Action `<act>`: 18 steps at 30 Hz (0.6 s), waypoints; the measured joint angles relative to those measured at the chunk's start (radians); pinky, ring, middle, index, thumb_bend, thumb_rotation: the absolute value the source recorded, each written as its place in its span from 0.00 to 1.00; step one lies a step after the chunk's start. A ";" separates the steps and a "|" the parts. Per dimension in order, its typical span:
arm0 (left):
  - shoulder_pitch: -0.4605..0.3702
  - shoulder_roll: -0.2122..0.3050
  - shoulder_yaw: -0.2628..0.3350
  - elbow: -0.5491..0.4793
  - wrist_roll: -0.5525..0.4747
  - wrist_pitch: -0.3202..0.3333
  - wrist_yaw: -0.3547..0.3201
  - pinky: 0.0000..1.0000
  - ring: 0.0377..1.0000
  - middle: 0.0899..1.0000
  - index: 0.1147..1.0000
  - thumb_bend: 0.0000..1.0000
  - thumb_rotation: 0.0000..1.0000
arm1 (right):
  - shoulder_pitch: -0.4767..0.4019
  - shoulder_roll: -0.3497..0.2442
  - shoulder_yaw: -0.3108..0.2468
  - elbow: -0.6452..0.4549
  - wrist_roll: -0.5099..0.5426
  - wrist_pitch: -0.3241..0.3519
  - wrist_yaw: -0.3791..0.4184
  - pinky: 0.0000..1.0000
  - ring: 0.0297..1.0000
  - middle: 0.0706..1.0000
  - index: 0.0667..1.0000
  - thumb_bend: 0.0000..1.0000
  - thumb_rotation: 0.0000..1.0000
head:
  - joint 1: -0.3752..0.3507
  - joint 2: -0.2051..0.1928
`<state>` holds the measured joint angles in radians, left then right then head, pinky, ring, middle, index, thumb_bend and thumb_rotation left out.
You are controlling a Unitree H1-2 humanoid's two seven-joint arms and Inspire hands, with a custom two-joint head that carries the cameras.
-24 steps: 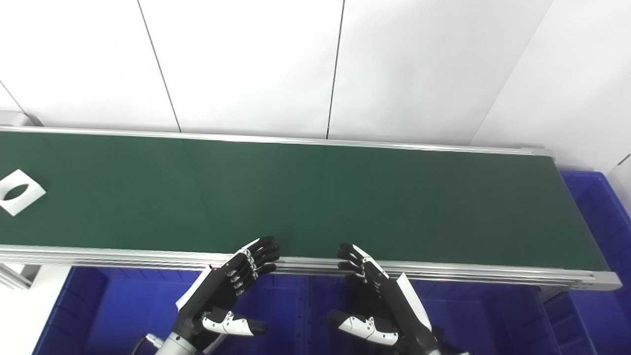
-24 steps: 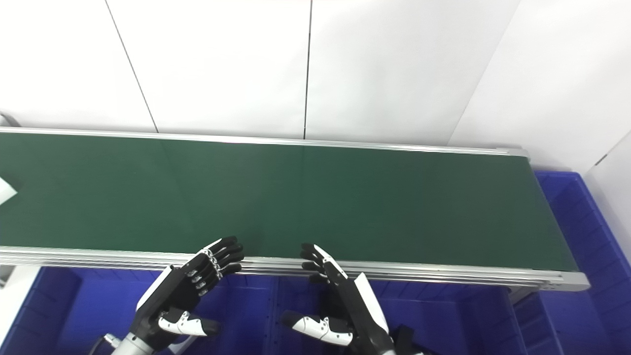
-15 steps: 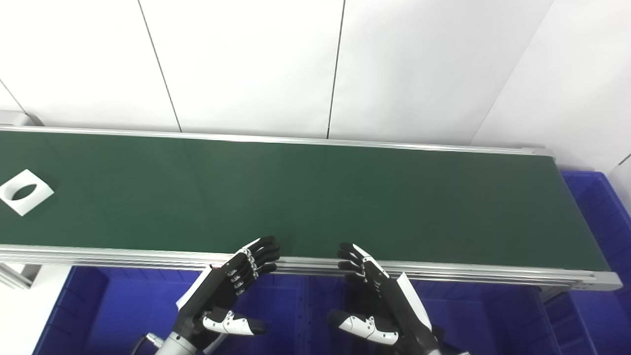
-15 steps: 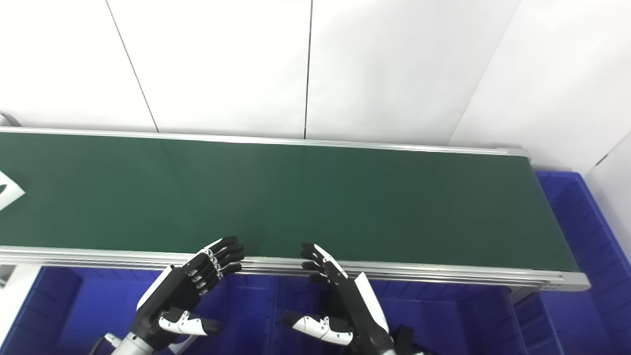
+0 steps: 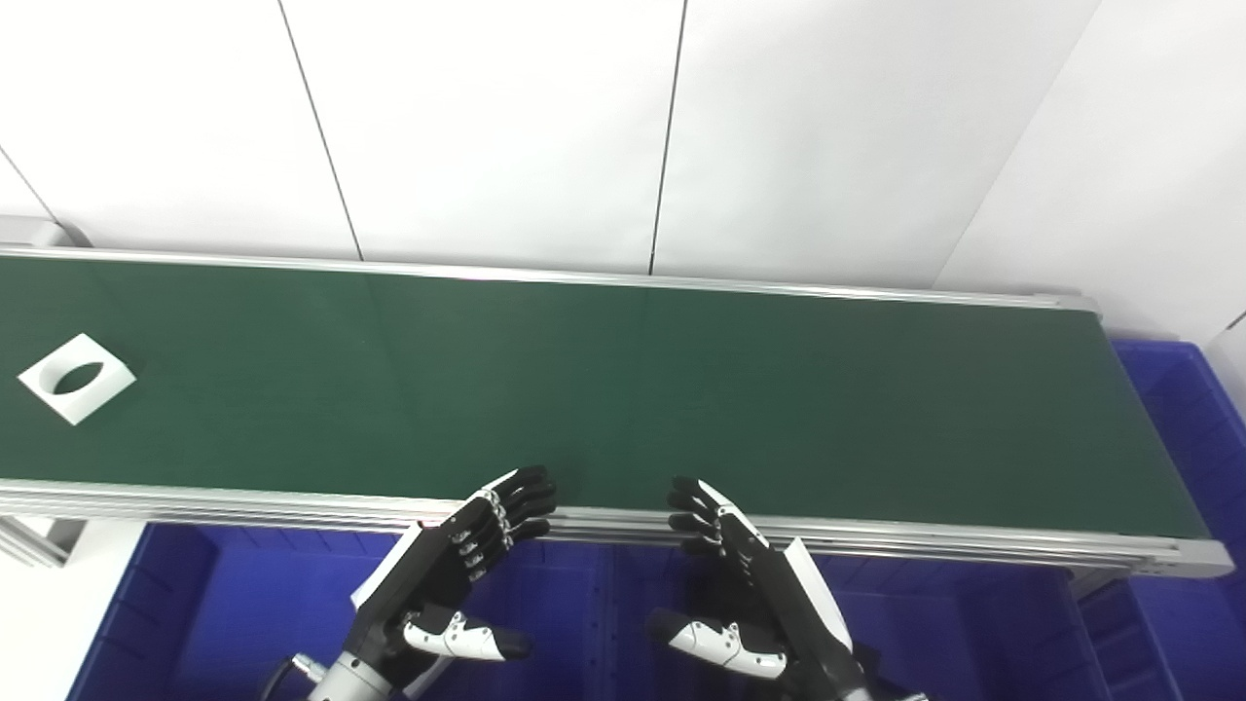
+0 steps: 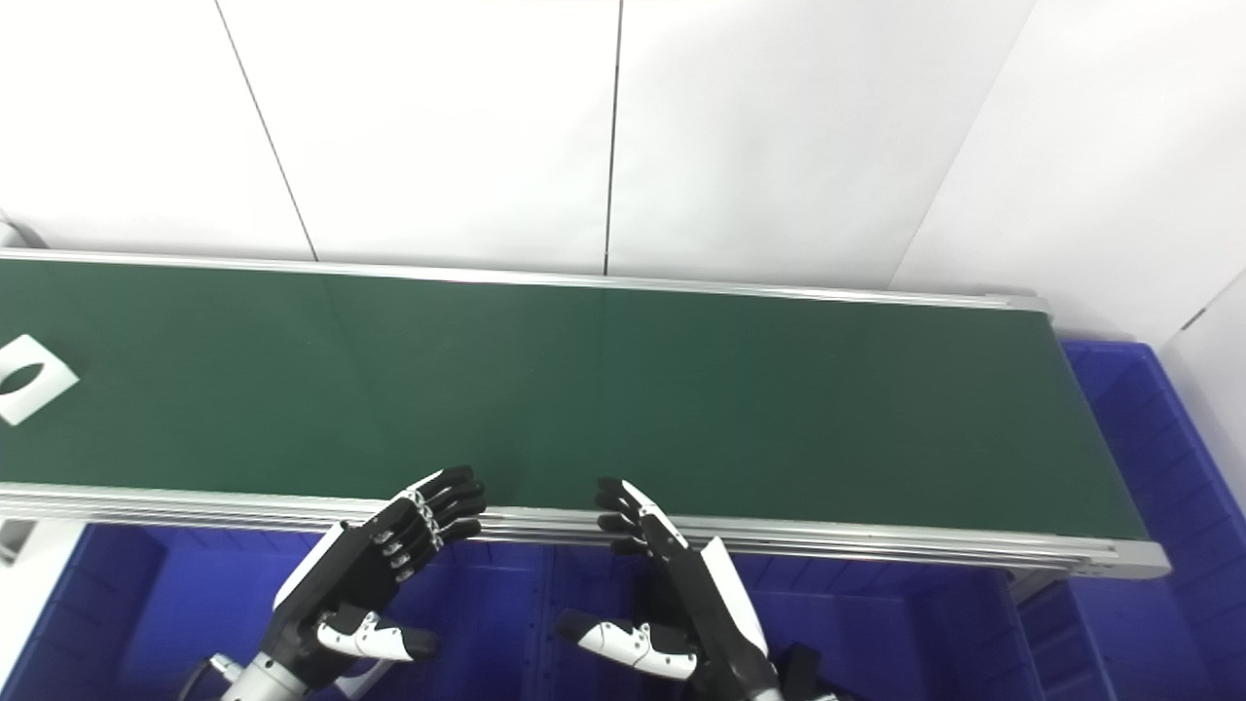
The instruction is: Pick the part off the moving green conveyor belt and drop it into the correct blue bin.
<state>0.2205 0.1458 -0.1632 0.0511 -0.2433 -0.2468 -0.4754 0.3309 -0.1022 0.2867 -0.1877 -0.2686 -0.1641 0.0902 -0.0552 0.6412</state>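
Observation:
A flat white square part [image 5: 77,379] with an oval hole lies at the far left of the green conveyor belt [image 5: 623,389]. My left hand [image 5: 450,574] hovers open over the blue bins, its fingertips at the belt's near rail. My right hand [image 5: 745,594] is open beside it, fingers spread, also at the near rail. Neither hand holds anything. Both are far to the right of the part.
Blue bins [image 5: 243,613] run below the belt's near rail, with a divider [image 5: 604,623] between the hands. Another blue bin [image 5: 1188,419] stands past the belt's right end. A white panelled wall rises behind the belt.
The white part has ridden the belt to the right, further into view. Both hands have stayed where they were, open.

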 measured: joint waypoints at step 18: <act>0.016 0.047 0.025 -0.185 0.023 0.068 0.029 0.87 0.87 0.85 0.85 1.00 0.28 | 0.005 0.014 0.008 -0.003 -0.002 0.000 0.000 0.76 0.83 0.86 0.91 0.65 0.49 | 0.080 -0.014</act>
<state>0.2370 0.1923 -0.1379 -0.1341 -0.2202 -0.1792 -0.4465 0.3361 -0.0881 0.2945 -0.1908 -0.2711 -0.1642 0.0902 0.0245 0.6274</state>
